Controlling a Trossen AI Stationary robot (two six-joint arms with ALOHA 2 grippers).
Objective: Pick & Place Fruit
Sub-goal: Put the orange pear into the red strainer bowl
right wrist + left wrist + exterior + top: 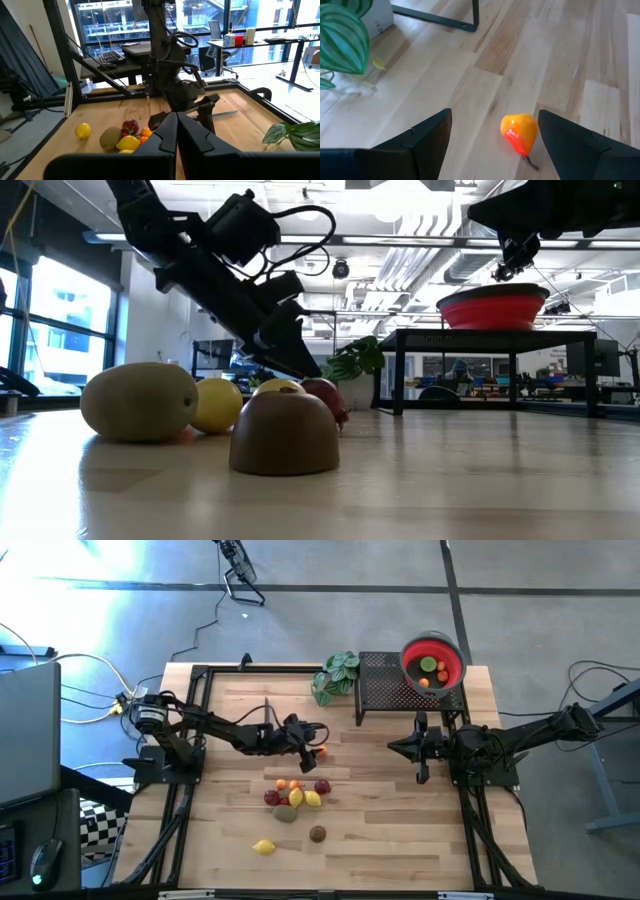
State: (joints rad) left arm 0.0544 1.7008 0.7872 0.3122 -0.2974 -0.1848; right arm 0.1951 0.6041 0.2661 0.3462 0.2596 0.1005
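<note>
An orange-red fruit [519, 133] lies on the wooden table [400, 830], near its middle. My left gripper [495, 137] is open, slanting down over this fruit, with one finger on either side and touching nothing. In the high view the gripper [316, 744] is right beside the fruit [323, 751]. A cluster of small fruits [295, 795] lies nearer the front, with a brown one [317, 833] and a yellow one [264, 847] apart from it. My right gripper [397, 745] hovers shut at the right of the table's middle. The red bowl [432, 662] holds a few fruits.
The red bowl stands on a black mesh rack [385, 680] at the far right. A green leafy plant [337, 675] stands left of the rack. Black frame rails [190, 740] run along both table sides. Bare wood lies at the front right.
</note>
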